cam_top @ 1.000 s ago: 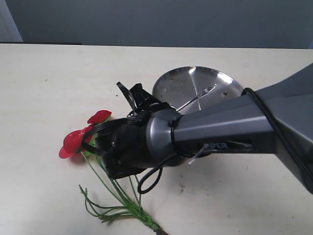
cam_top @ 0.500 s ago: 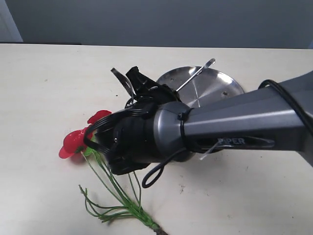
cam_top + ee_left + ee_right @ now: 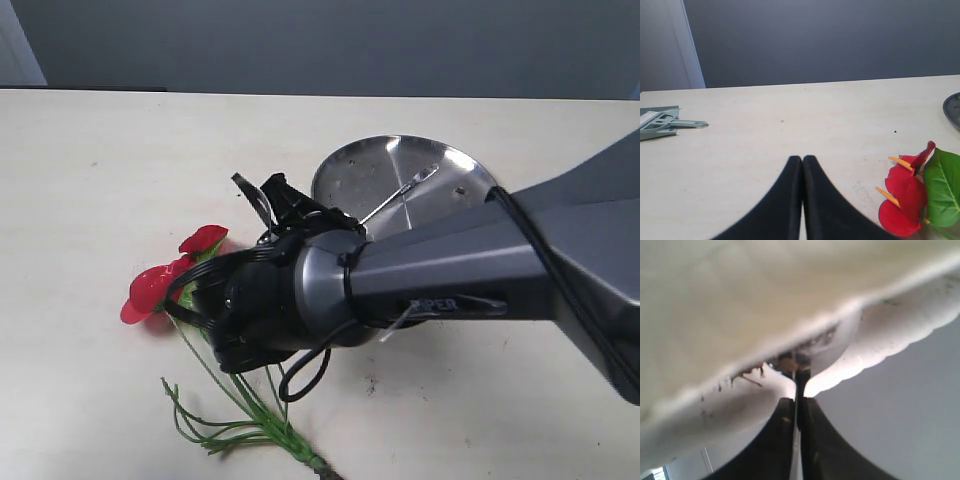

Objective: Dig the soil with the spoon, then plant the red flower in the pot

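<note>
The right gripper reaches across the middle, pinched tight on the thin spoon, its tip down in the white pot among crumbs of soil, so digging looks underway; the red flower lies unplanted on the table, just beside the right gripper, the left one idle and closed

Steel plate sits on my beige surface, specks on it. Green dustpan with brush lies far off near the surface edge.
</note>
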`<state>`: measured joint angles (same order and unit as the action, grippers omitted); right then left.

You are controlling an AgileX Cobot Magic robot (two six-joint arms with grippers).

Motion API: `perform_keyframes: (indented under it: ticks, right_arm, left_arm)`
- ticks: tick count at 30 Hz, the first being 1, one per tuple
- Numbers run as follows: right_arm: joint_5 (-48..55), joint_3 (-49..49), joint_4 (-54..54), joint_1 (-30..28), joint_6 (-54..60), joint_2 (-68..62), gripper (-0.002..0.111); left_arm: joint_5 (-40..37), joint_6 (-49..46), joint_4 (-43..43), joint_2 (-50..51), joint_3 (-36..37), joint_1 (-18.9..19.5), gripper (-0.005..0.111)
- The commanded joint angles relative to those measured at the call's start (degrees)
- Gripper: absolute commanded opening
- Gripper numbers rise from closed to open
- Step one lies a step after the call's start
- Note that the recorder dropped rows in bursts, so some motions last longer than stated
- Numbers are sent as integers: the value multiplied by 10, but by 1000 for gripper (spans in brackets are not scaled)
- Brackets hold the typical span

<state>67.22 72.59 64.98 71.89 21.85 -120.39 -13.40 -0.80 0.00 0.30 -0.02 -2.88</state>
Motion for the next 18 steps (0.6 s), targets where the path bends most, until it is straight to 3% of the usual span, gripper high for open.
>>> perform_keyframes:
  ticks: [1,13,18]
  right_arm:
    - [27,-2,31,0,6,3,-1]
    - [27,-2,43,-42,28,75,-1]
    - [8,-2,-54,-42,113,63,-1]
  left_arm:
    - [2,2,0,-3,0,0,0]
    - [2,2,0,-3,0,0,0]
    - [2,2,0,-3,0,0,0]
